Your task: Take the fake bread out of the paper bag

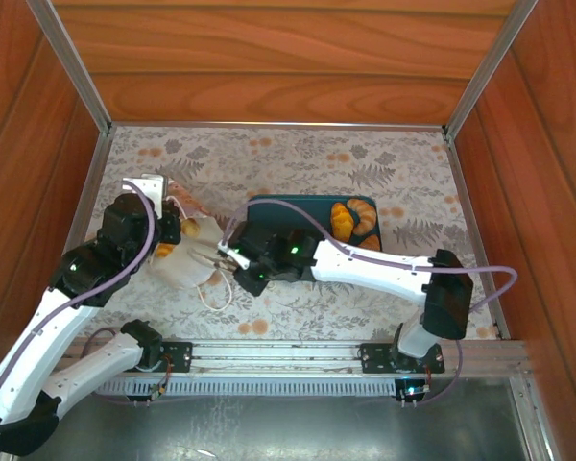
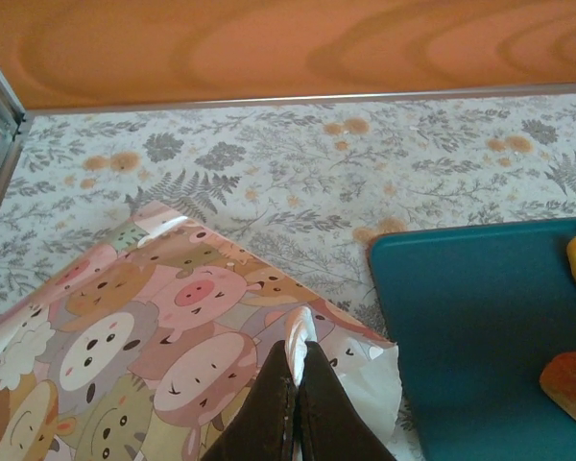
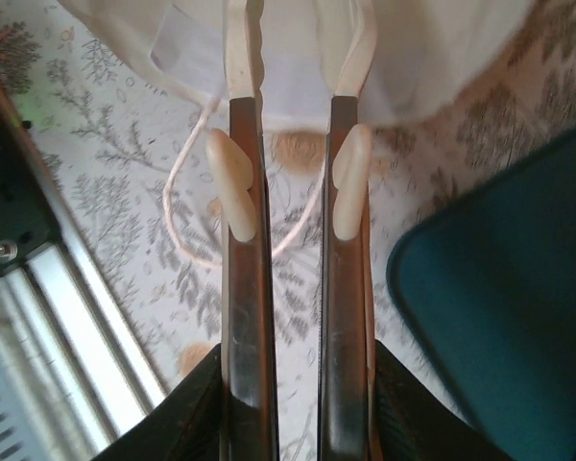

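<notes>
Plainly mid-unpacking: at the left, the left gripper (image 2: 296, 357) is clamped tight on a fold of the rim of the bag (image 2: 144, 336), holding it up off the cloth (image 2: 269, 173). At the bag's 3 o'clock in the top view, the right gripper (image 3: 293, 106) noses at the white mouth with its fingers (image 3: 245, 288) apart. Bare cloth shows between them and nothing visibly gripped. A cord handle (image 3: 175, 197) loops at their 6 o'clock. Further right, between the right gripper's 2 and 3 o'clock, the tray (image 1: 288, 209) already carries bread (image 1: 344, 221) towards its right end. Whether more bread lies in the bag cannot be told, as its inside is hidden.

The job in hand looks like a reach into the bag for another piece. Done well, the left gripper would hold the rim firm so the mouth gapes. The right would go in straight along the bag's length, clear of the cord. It should close only once a pastry, not paper, sits between the pads.
</notes>
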Robot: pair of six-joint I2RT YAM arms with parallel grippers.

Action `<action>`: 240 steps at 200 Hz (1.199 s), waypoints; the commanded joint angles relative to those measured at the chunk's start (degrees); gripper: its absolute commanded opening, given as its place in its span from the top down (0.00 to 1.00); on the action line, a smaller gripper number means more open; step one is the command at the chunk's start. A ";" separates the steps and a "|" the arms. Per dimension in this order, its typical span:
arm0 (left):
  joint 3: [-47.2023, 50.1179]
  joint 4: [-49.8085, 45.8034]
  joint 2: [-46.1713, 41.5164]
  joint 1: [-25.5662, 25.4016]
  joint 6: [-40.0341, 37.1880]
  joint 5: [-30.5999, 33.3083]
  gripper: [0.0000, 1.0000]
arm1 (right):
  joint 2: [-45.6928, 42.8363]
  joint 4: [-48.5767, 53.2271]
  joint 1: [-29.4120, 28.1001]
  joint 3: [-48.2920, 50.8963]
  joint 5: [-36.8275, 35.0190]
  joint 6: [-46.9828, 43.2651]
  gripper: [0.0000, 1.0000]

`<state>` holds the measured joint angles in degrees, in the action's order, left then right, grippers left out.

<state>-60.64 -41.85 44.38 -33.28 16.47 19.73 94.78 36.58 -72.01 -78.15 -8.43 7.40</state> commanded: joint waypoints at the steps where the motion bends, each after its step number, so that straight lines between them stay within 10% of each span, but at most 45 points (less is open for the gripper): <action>1: -2.17 -0.34 0.23 0.15 0.08 0.85 1.00 | 3.43 -3.69 -2.04 -3.32 -8.44 -5.21 0.64; 33: -2.85 -0.34 1.18 0.23 0.69 0.49 1.00 | 7.38 -5.96 -2.79 -6.55 -1.65 -5.06 0.63; 151: -3.32 -0.37 3.33 0.21 0.75 -4.11 1.00 | 6.32 -30.47 6.46 3.73 23.49 41.33 0.54; 240: -3.84 -0.28 4.75 0.23 0.93 -6.19 1.00 | 14.22 -28.17 7.76 -0.79 28.68 47.48 0.53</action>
<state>-62.74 -42.13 49.50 -33.28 16.97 14.22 108.14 9.76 -65.17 -76.77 16.99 52.42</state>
